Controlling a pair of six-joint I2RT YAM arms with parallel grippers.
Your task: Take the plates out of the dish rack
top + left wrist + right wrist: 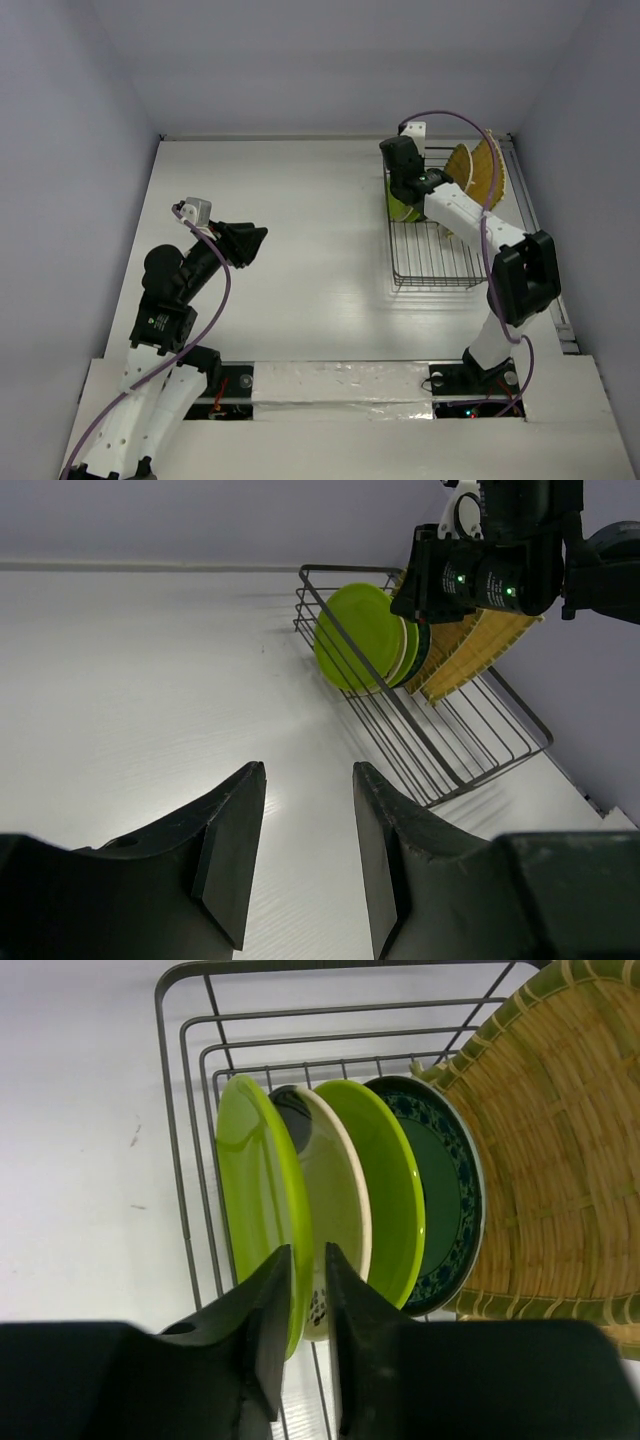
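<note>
- Standing on edge in dish rack [183, 1160]: front lime-green plate [250, 1180], lower rim entering the gap of right gripper [307, 1260].
- Right jaws narrow, one on each face of that rim; clamped or merely close, cannot tell.
- Beyond those jaws, in a row: cream plate [338, 1200], second lime plate [388, 1190], teal plate [452, 1200], bamboo plates [560, 1160].
- Left gripper [308, 850]: jaws apart, nothing between; rack well ahead and right, across table [130, 680].

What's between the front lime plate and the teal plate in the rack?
Two plates: a cream plate next to the front lime plate, then a second lime plate beside the teal plate. The right wrist view shows this.
</note>
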